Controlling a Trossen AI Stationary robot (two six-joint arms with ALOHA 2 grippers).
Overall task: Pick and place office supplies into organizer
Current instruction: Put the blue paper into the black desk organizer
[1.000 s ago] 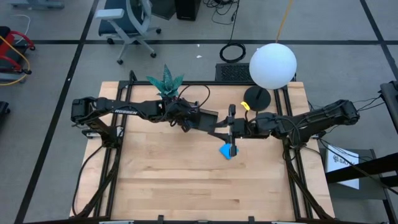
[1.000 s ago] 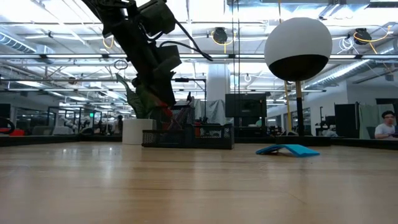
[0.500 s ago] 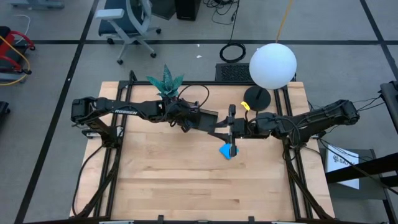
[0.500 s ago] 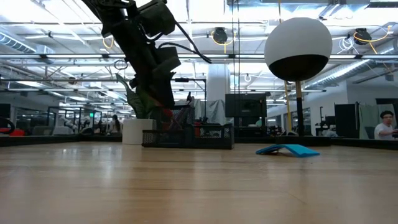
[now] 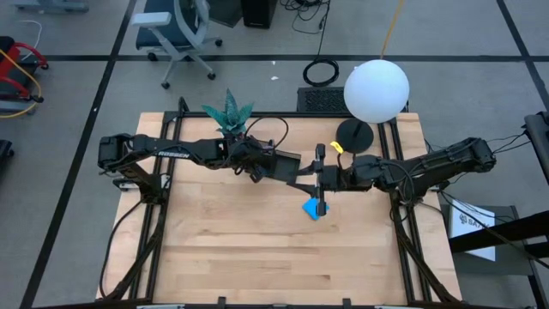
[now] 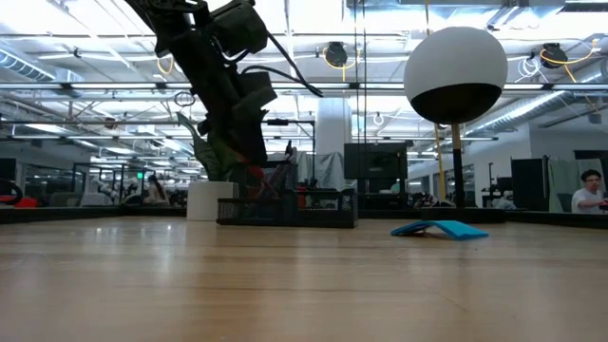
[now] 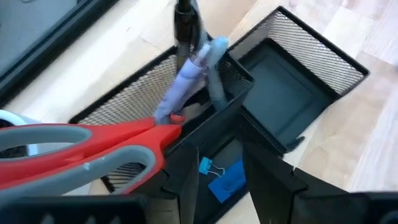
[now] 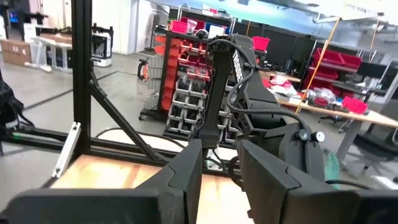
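Note:
The black mesh organizer (image 7: pixel 311 50) stands at the table's far middle, and its front wall shows in the low view (image 6: pixel 313 204). Red-handled scissors (image 7: pixel 87 152) stick blade-first into its taller back section, handles leaning out. Purple and grey pens (image 7: pixel 193 62) stand in that section too. A small blue block with a clip (image 7: pixel 225 180) lies in a low compartment. The blue notepad (image 5: pixel 314 209) lies on the table just nearer. My left gripper (image 7: pixel 217 158) hangs open over the organizer, slanting down (image 5: pixel 298 178). My right gripper (image 8: pixel 219 155) is held level and open above the notepad (image 5: pixel 324 178).
A lamp with a white globe (image 5: pixel 376 90) and a round black base (image 5: pixel 354 133) stands at the far right of the table. A green potted plant (image 5: pixel 228 114) stands at the far left of the organizer. Bare wood (image 5: pixel 257 249) fills the table's near half.

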